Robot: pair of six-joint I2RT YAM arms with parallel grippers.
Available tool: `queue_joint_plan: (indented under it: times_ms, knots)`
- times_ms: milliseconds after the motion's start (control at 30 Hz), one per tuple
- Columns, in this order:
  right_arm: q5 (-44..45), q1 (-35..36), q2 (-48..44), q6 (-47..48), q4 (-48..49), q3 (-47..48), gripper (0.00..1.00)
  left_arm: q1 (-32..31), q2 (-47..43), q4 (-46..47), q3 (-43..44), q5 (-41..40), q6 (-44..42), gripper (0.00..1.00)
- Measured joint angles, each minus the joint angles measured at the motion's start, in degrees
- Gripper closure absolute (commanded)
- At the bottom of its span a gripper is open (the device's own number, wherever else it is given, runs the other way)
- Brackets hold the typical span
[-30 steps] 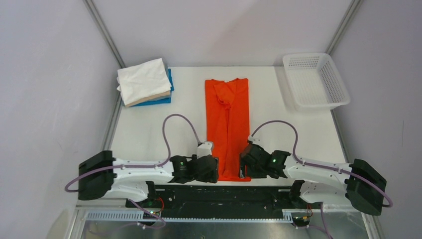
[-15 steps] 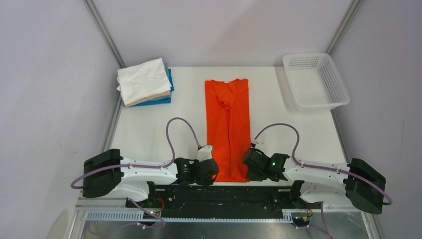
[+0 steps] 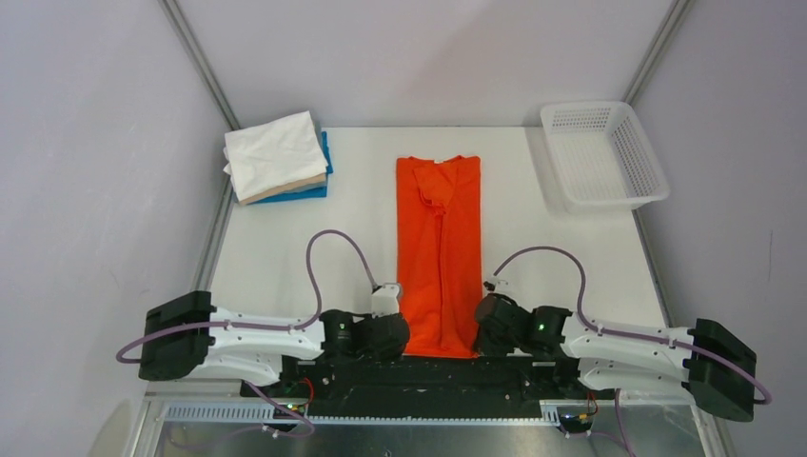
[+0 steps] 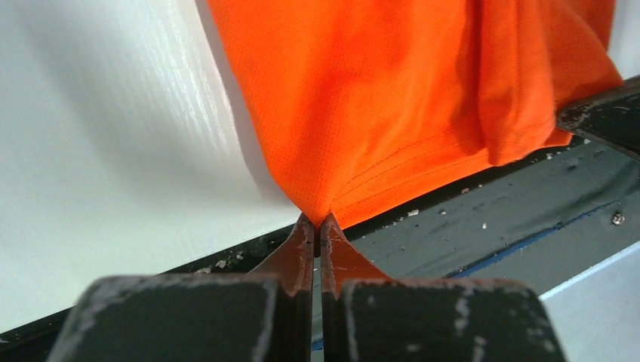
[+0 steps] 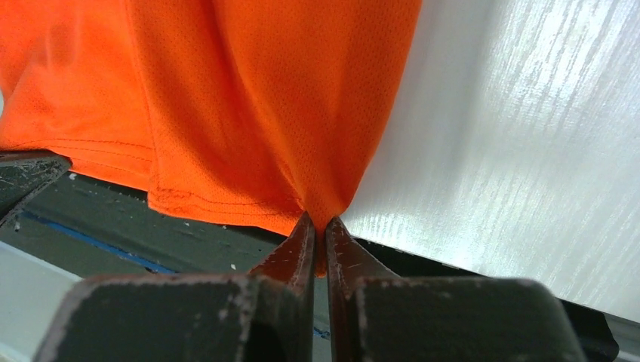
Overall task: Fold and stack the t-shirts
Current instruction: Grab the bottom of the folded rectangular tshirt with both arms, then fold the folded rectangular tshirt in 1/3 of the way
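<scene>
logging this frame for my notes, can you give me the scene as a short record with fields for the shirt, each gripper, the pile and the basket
orange t-shirt: lying flat, folded into a long narrow strip, collar end far, hem at the near edge of the table
left gripper: shut on the hem's left corner
right gripper: shut on the hem's right corner
pile: folded white, beige and blue shirts, far left corner, white on top
basket: white mesh, far right corner
</scene>
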State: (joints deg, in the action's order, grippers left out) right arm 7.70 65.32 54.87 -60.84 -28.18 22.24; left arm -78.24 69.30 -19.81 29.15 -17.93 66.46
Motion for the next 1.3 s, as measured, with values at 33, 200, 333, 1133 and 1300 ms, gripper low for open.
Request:
queue_joint_plan:
  times_ms: [33,200,333,1133,1300]
  knots:
    - [-0.2,0.1,-0.5,0.1,0.1,-0.2,0.98,-0.5,-0.5,0.0,0.0,-0.5,-0.1,1.00]
    - [-0.6,0.1,-2.8,0.9,0.2,-0.2,1.00,-1.3,-3.1,-0.1,0.4,-3.7,-2.4,1.00]
    - [-0.7,-1.8,-3.5,2.7,-0.2,1.4,1.00,0.0,-3.7,-0.4,3.9,-6.5,-5.8,1.00]
    - [-7.5,-36.3,26.3,25.3,7.5,34.3,1.00,38.0,19.0,8.4,30.3,4.2,-30.6,1.00]
    - [-10.2,-40.4,33.1,27.7,9.2,38.3,1.00,41.8,26.2,8.7,36.5,7.9,-33.1,1.00]
